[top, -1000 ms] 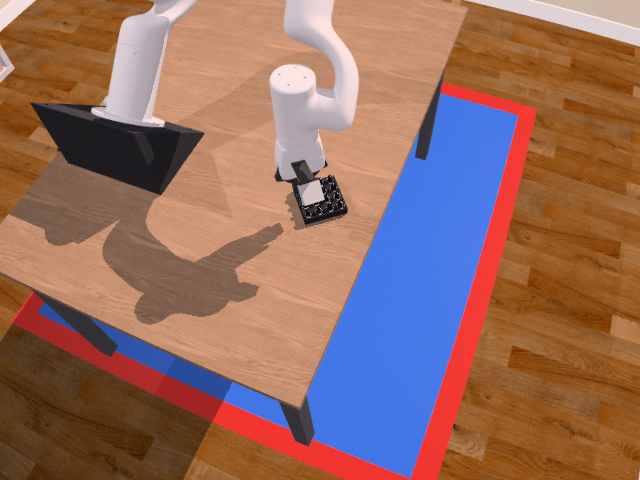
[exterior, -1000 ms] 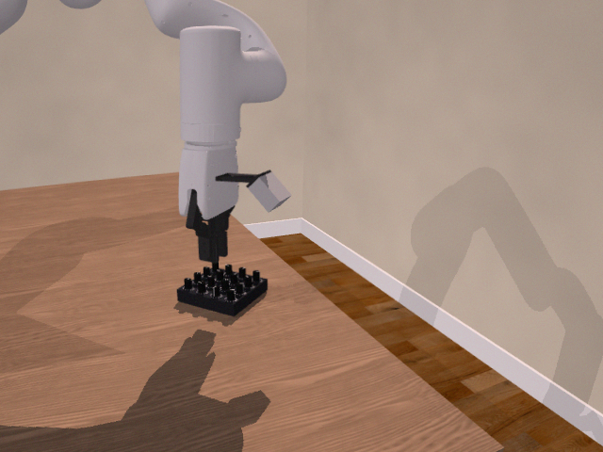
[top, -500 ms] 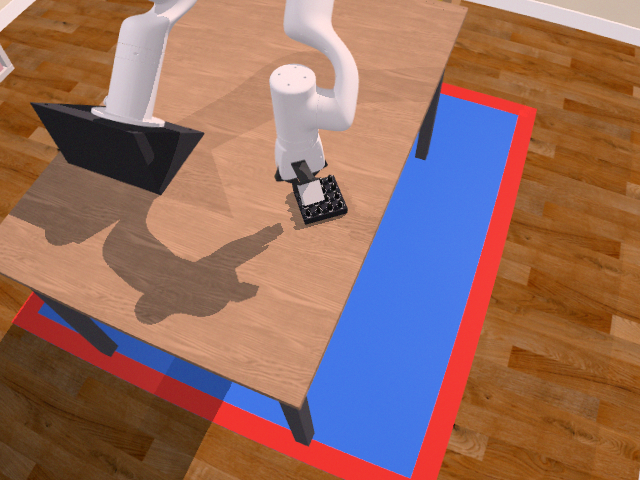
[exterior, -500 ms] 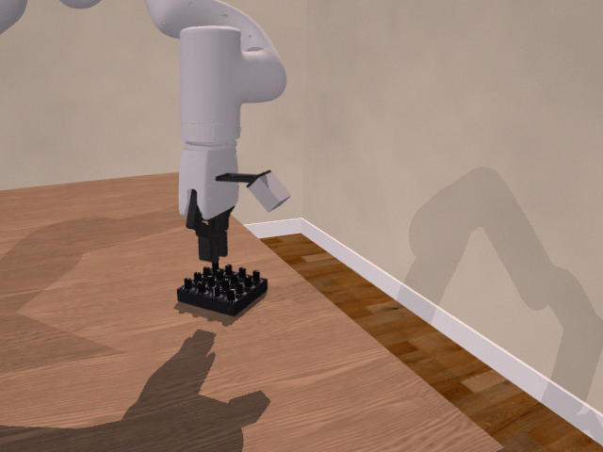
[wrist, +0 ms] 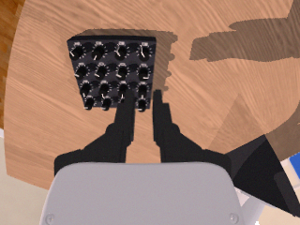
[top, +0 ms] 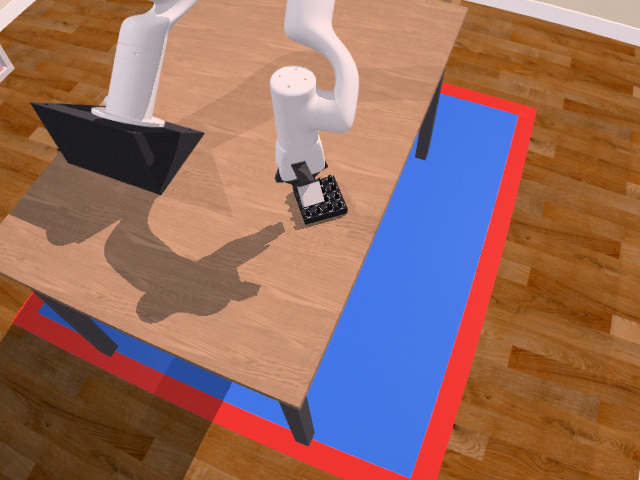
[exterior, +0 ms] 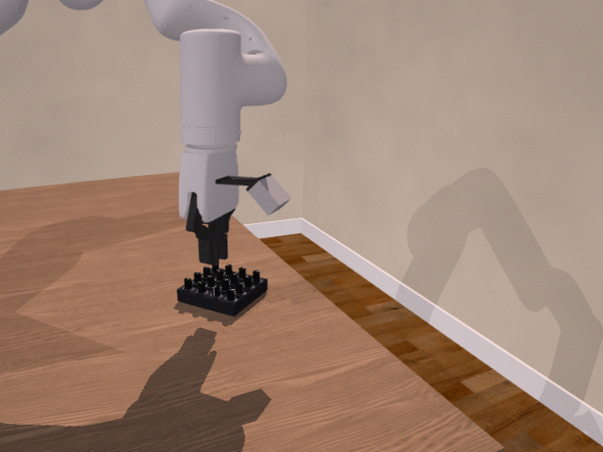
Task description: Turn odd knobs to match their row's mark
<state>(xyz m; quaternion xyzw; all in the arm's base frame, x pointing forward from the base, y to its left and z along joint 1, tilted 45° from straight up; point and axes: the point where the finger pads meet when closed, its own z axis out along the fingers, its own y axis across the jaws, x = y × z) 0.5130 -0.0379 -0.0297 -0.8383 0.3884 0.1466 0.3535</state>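
Under partly spread fingers (top: 305, 181) (exterior: 213, 250), black knob box (top: 338, 211) (exterior: 206, 302) (wrist: 112, 39), upright on wooden table (top: 248, 330) (exterior: 317, 389) (wrist: 42, 136)

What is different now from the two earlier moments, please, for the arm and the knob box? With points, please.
Nothing visibly changed. The arm (top: 293, 103) (exterior: 210, 82) stands in the same pose, the pincer (exterior: 214, 265) (wrist: 143, 100) is low at the same edge of the knob box (top: 326, 217) (exterior: 206, 302) (wrist: 112, 39), and the box sits in the same place on the table (top: 248, 330) (exterior: 301, 379) (wrist: 47, 136).
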